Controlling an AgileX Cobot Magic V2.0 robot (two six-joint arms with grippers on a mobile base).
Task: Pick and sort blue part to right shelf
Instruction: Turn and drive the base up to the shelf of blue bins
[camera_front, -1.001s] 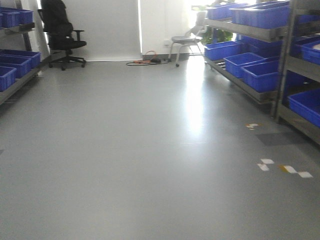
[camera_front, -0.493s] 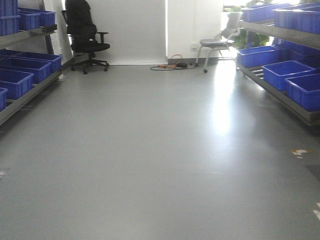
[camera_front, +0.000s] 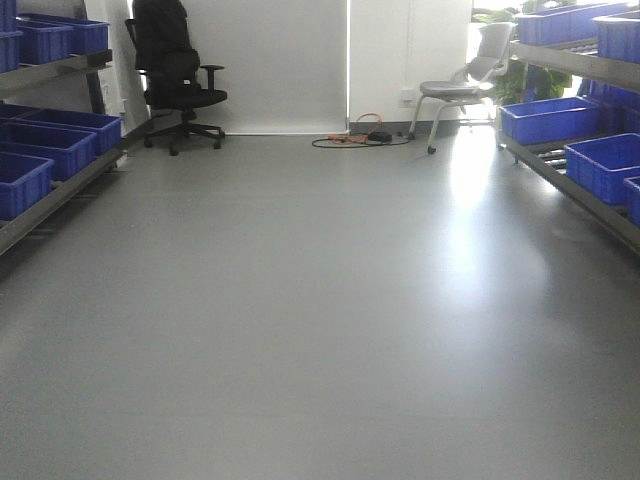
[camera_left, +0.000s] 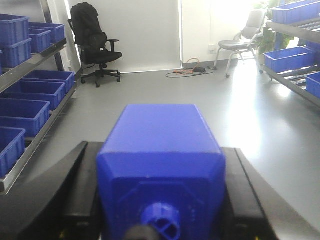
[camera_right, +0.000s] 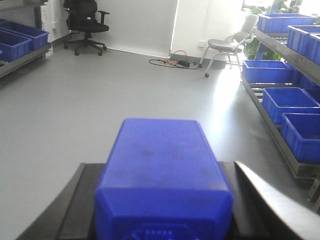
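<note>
In the right wrist view a long solid-blue block, the blue part (camera_right: 162, 160), lies lengthwise between the black fingers (camera_right: 75, 205), and my right gripper (camera_right: 162, 170) is shut on it; its cap end is cut off by the frame's bottom. My left gripper (camera_left: 160, 155) is shut on another blue block (camera_left: 160, 140), which has a small round knob (camera_left: 161, 222) facing the camera. The right shelf (camera_front: 575, 62) stands at the right edge of the front view. Neither gripper shows in the front view.
Metal shelves with blue bins line both sides: left bins (camera_front: 50, 140), right bins (camera_front: 600, 160). A black office chair (camera_front: 175, 70) and a grey chair (camera_front: 465, 85) stand at the far wall, with cables (camera_front: 360, 137) on the floor between them. Grey floor (camera_front: 320, 300) runs down the aisle.
The front view has swung left: chairs and right shelf slid rightward in frame, the white floor tape marks left view, and more of the left shelf appeared.
</note>
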